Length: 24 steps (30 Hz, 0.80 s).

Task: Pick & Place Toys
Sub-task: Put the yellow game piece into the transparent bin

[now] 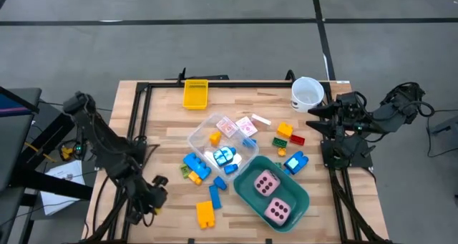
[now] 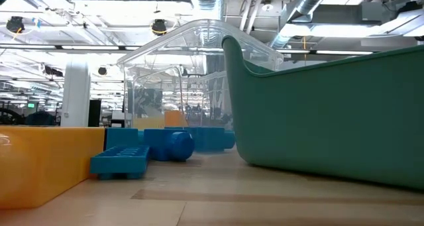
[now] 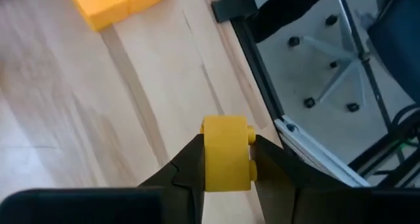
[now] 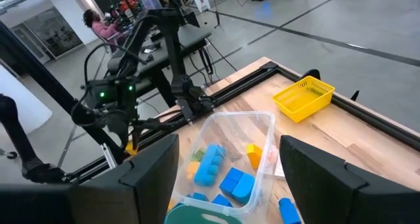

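My left gripper (image 3: 228,175) hovers over the table's near left corner (image 1: 153,198), shut on a small yellow brick (image 3: 227,152). Loose bricks lie mid-table: a yellow one (image 1: 205,214), a blue one (image 1: 215,195), and other blue (image 1: 195,164), red (image 1: 297,139) and orange (image 1: 285,129) ones. A clear container (image 1: 222,140) holds more bricks and pink-white cards. Two pink dice (image 1: 271,196) lie in the teal tub (image 1: 295,201). My right gripper (image 1: 313,118) waits open, raised at the right edge beside the white cup (image 1: 308,92). My left gripper pinches the small yellow brick by two opposite sides (image 3: 209,159) between its two fingers. The fingers slant downward from the table's left side. The brick sits at the fingertips, lifted clear of the wood, and studs (image 3: 251,134) show on the side toward one finger.
A yellow basket (image 1: 195,94) stands at the far edge, left of the middle. A black rail frame (image 1: 136,115) runs along the table's sides. The low view is filled by the teal tub's wall (image 2: 331,113), the clear container (image 2: 192,80) and a yellow brick (image 2: 40,163).
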Motion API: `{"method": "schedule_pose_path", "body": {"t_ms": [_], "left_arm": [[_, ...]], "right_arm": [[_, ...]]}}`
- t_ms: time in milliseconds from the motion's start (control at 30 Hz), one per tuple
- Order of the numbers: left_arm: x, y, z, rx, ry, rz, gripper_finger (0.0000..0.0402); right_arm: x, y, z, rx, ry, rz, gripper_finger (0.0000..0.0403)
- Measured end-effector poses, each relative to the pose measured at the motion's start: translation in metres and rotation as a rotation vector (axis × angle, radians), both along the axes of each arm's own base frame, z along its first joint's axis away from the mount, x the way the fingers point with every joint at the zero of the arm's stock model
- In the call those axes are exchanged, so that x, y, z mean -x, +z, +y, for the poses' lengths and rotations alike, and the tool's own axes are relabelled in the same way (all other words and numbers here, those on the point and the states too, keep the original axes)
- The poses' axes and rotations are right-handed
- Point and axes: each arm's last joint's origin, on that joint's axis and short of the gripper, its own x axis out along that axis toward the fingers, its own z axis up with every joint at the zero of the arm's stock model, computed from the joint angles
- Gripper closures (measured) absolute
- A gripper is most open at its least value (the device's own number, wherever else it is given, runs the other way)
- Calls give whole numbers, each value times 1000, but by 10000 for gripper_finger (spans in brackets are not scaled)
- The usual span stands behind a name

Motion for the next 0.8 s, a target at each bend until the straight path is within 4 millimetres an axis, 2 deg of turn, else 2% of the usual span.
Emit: {"method": "schedule_pose_path", "body": {"t_ms": [133,233,367,467,567,667,800], "left_arm": [[-9,0,5,1,26,-19,308],[-29,-4,9,5,40,-81,308],[-66,-12,26,-10,161,-174,308],[-101,-8,43,-4,237,-305,308],[-135,15,59,-12,259,-491,308],[-163,51,79,-58,277,-689,308],[-188,103,114,-194,347,-905,308]], "right_arm": [[0,-1,0,7,0,9,148],[0,-2,0,13,0,16,148],[0,-2,0,17,0,19,148],[0,-2,0,15,0,17,148],[1,-2,0,14,0,16,148],[0,-1,0,11,0,13,148],[0,-1,0,21,3,11,148]]}}
